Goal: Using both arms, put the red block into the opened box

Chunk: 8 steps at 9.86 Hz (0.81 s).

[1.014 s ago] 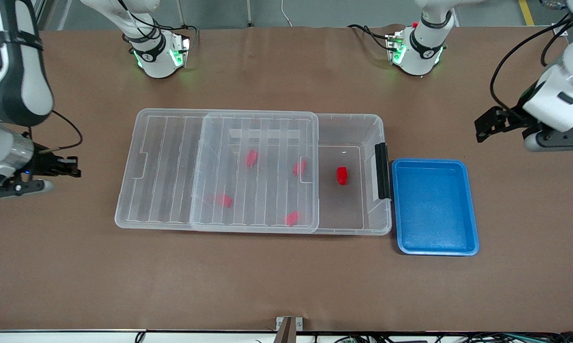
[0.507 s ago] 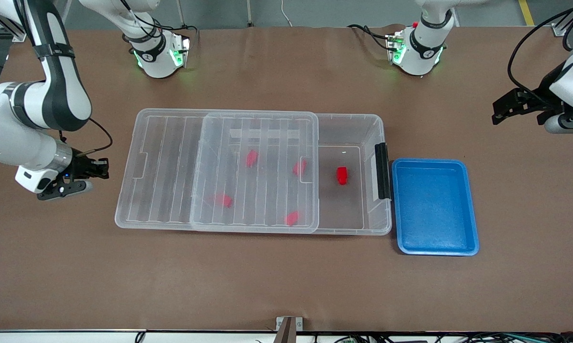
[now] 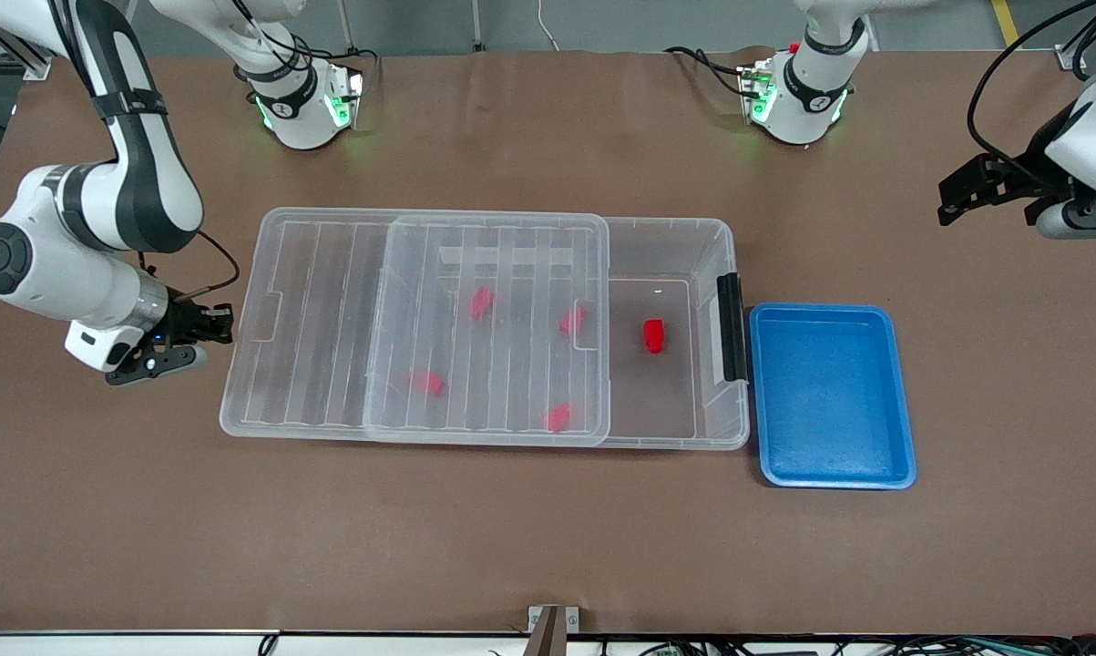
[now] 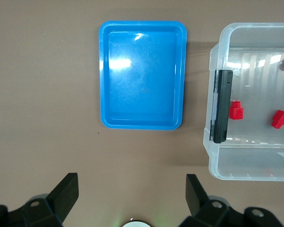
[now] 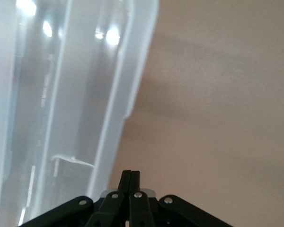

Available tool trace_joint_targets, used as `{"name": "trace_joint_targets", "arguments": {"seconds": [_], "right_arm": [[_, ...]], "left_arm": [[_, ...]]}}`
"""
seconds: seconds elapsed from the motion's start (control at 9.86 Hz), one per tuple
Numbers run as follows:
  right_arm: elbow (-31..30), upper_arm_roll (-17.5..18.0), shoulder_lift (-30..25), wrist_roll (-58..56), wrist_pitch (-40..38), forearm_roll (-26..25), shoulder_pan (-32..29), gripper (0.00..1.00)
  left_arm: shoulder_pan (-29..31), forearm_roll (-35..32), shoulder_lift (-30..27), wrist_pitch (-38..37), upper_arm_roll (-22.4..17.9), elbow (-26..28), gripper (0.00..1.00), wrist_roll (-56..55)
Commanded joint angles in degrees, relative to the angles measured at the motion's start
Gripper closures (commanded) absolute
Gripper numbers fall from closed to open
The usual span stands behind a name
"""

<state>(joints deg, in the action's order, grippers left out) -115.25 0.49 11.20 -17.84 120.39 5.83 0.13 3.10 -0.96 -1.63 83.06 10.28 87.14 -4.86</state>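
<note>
Front view: red block sitting in the uncovered end of the box, beside the black latch bar; four more showing under the slid-back lid. Right gripper pressed shut, empty, just beside the lid's overhanging end. Likely risk: shoving askew, lid jamming or dragging the box into the blue tray.

Left wrist view: left gripper spread wide, empty, hanging over bare table near the tray. Waiting.

Right wrist view: closed fingertips aiming at the lid's edge; riding under it possible.
</note>
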Motion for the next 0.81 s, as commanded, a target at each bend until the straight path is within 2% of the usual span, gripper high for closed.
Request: {"name": "trace_joint_targets", "arguments": {"seconds": [0.0,0.3,0.71], "right_arm": [[-0.59,-0.14,0.23,-0.09,0.72,1.55,1.44,1.00],[-0.33,-0.06,0.67,0.87,0.55,3.74,2.59,1.00],[1.51,-0.06,1.89,7.90,0.46,4.10,7.15,1.00]], "left_arm": [[-1.25,-0.54,-1.71,-1.50,0.09,2.51,0.00,-1.20],[-0.73,0.25,-1.45,-1.41,-0.44,2.51,0.00,-0.58],[1.38,0.34,-1.45,-1.41,-0.70,2.51,0.00,0.47]]}}
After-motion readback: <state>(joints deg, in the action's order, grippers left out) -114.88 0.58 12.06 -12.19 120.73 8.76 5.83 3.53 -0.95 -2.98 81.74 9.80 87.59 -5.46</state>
